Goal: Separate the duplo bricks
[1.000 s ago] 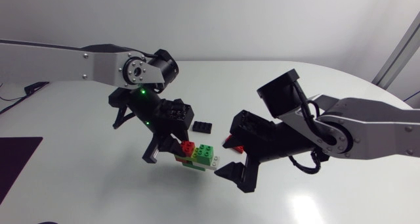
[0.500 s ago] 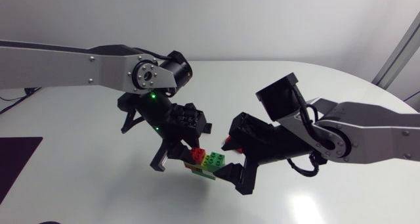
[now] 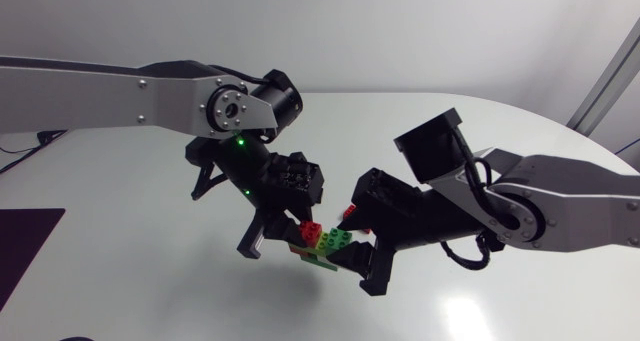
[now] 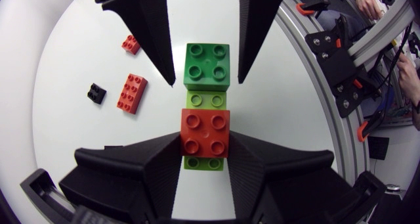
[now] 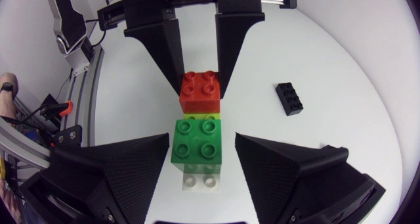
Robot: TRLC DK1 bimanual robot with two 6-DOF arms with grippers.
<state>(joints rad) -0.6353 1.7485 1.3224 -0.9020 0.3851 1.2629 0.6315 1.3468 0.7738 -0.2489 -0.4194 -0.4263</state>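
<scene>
A small stack hangs above the table: a red brick (image 4: 205, 131) and a dark green brick (image 4: 207, 66) sit side by side on a lime plate (image 4: 205, 99). A white brick (image 5: 202, 181) shows under the green end. My left gripper (image 3: 298, 235) is shut on the red brick (image 3: 312, 230). My right gripper (image 3: 358, 247) faces it, its fingers on either side of the green brick (image 5: 199, 142) with a gap on each side.
On the table below lie two loose red bricks (image 4: 132, 92) (image 4: 130, 44), a small black piece (image 4: 96, 92) and a black brick (image 5: 289, 98). Both arms meet over the middle of the white table (image 3: 520, 311).
My left arm has carried the stack to the right, up to my right gripper. The right gripper's fingers now flank the green brick and stand closer together.
</scene>
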